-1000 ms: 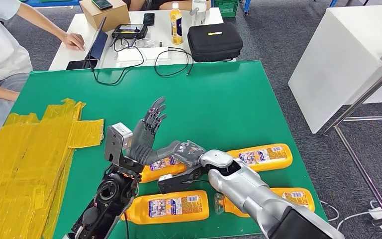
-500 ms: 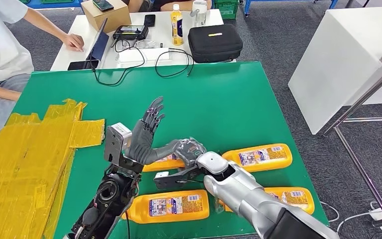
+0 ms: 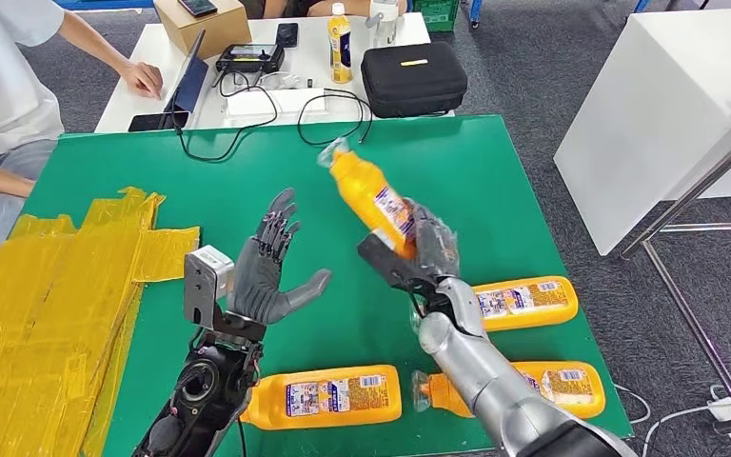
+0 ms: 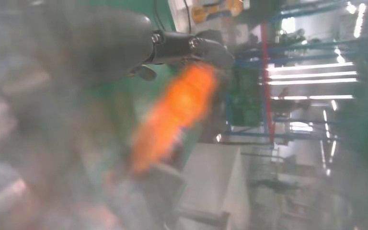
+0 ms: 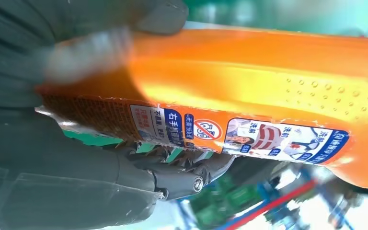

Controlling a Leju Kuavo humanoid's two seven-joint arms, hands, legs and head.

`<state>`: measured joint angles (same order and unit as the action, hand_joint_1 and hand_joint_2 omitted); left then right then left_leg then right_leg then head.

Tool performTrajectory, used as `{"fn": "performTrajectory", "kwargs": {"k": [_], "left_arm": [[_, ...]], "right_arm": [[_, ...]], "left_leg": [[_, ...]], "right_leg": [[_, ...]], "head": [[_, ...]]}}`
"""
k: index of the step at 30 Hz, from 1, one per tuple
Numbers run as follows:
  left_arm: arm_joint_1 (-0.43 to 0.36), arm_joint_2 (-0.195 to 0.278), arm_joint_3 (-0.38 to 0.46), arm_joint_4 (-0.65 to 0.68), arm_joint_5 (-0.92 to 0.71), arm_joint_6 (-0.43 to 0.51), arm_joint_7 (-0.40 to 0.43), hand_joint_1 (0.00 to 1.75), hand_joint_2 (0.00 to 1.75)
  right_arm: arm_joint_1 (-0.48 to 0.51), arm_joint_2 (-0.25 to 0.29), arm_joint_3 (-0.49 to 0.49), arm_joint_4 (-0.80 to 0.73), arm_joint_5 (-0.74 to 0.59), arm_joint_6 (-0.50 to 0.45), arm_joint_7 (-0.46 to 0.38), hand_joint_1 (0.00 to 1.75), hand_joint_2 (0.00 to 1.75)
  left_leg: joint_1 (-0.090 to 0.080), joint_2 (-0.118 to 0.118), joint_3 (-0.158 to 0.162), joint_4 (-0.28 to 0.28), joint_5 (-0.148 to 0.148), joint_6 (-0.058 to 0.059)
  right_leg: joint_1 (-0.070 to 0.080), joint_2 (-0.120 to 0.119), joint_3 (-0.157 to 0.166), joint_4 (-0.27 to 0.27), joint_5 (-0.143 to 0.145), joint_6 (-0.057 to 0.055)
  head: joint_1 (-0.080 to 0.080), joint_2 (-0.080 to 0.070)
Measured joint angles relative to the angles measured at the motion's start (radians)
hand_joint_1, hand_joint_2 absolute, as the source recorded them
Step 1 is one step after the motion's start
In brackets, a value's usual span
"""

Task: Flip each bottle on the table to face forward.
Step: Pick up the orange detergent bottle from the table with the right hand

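R hand (image 3: 425, 249) grips orange bottle (image 3: 369, 197) aloft | L hand (image 3: 265, 274) fingers wide, empty | 3 bottles (image 3: 324, 394) on table (image 3: 419, 171)

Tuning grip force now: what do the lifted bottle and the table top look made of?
Bottle: likely glossy orange plastic, with highlights, a dimpled patch and a printed paper or film label in the right wrist view. Table top: matte green, probably felt or a mat; unclear.

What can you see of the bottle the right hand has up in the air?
The raised orange bottle looks like glossy plastic, with a clear-wrapped cap end tilted up and away from the robot. A printed label with blue panels runs along its side. The right hand grips its lower part, above the green table; nothing else touches it.
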<state>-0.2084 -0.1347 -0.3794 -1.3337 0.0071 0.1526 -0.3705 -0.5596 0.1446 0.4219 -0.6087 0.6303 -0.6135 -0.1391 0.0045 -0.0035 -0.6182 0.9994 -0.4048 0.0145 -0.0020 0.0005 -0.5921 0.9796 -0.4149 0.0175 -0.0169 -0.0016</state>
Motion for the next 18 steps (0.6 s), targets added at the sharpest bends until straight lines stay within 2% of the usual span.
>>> {"fn": "performTrajectory", "kwargs": {"k": [6, 10, 15, 18], "left_arm": [[0.013, 0.001, 0.005, -0.007, 0.013, 0.018, -0.004, 0.0, 1.75], [0.014, 0.002, 0.006, -0.007, 0.018, 0.023, -0.005, 0.0, 1.75], [0.012, 0.013, 0.006, -0.007, 0.036, 0.02, 0.0, 0.0, 1.75], [0.009, 0.023, 0.006, -0.007, 0.041, 0.014, 0.002, 0.0, 1.75]], "right_arm": [[0.09, 0.022, -0.211, -0.19, -0.217, -0.029, -0.234, 1.75, 1.75], [0.143, 0.034, -0.273, -0.312, -0.287, -0.008, -0.291, 1.75, 1.75], [0.237, 0.037, -0.273, -0.49, -0.418, 0.196, -0.334, 1.75, 1.75], [0.284, 0.039, -0.257, -0.573, -0.438, 0.246, -0.342, 1.75, 1.75]], "left_leg": [[0.0, 0.0, 0.0, 0.0, 0.0, 0.0], [0.0, 0.0, 0.0, 0.0, 0.0, 0.0], [0.0, 0.0, -0.001, 0.0, 0.0, 0.0], [0.0, 0.0, -0.001, 0.0, 0.0, 0.0]], "right_leg": [[0.0, 0.0, 0.0, 0.0, 0.0, 0.0], [0.0, 0.0, -0.001, 0.0, 0.0, 0.0], [0.0, 0.0, -0.001, 0.0, 0.0, 0.0], [0.0, 0.0, -0.001, 0.0, 0.0, 0.0]], "head": [[0.0, 0.0], [0.0, 0.0], [0.0, 0.0], [0.0, 0.0]]}}
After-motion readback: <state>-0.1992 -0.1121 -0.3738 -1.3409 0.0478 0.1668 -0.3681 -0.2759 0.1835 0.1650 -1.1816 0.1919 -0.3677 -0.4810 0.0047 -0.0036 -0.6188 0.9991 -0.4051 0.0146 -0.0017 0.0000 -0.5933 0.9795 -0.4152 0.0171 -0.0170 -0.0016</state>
